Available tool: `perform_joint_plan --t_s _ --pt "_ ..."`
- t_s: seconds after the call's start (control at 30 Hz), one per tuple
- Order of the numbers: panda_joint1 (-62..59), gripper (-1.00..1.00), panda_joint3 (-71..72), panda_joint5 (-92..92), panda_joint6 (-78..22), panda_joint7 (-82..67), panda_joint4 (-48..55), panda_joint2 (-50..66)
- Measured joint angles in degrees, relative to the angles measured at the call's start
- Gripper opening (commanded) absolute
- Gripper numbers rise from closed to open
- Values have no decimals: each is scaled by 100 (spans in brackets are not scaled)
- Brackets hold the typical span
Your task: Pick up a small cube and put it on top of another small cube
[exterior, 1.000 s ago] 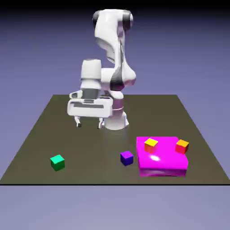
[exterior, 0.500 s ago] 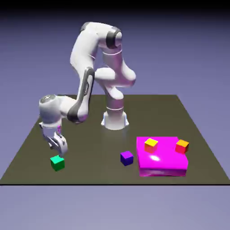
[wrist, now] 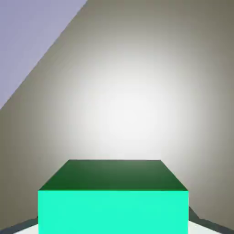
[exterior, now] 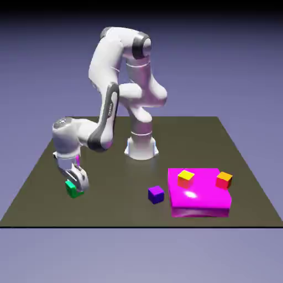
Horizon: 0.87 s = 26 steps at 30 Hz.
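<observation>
Green cube [exterior: 72, 189] is raised near the counter's [exterior: 33, 188] front left edge. End effector [exterior: 76, 187] has dropped down around it since a moment ago, seemingly gripping it, already lifting it.

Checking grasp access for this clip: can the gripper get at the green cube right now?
Probably yes: the gripper is already down around the green cube, which fills the hand view's bottom; nothing else stands nearby.

Green cube [exterior: 71, 189], purple cube [exterior: 156, 194], yellow cube [exterior: 185, 178] and orange cube [exterior: 224, 179]. Magenta block [exterior: 199, 199] glossy, table [exterior: 50, 166] dark olive-brown. Arm [exterior: 105, 83] white with grey joints.
</observation>
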Motion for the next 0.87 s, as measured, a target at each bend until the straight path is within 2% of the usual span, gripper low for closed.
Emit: perform_joint_plan --t_s 0.53,0.77,0.8,0.87 --pt "96 -100 3286 -634 86 2725 -1912 -2019" --pt "523 -100 2653 -1600 1244 3413 -1884 -775" --pt "571 100 2584 -1704 1369 3487 -1881 -641" --pt "572 100 2583 -1703 1365 3485 -1881 -641"
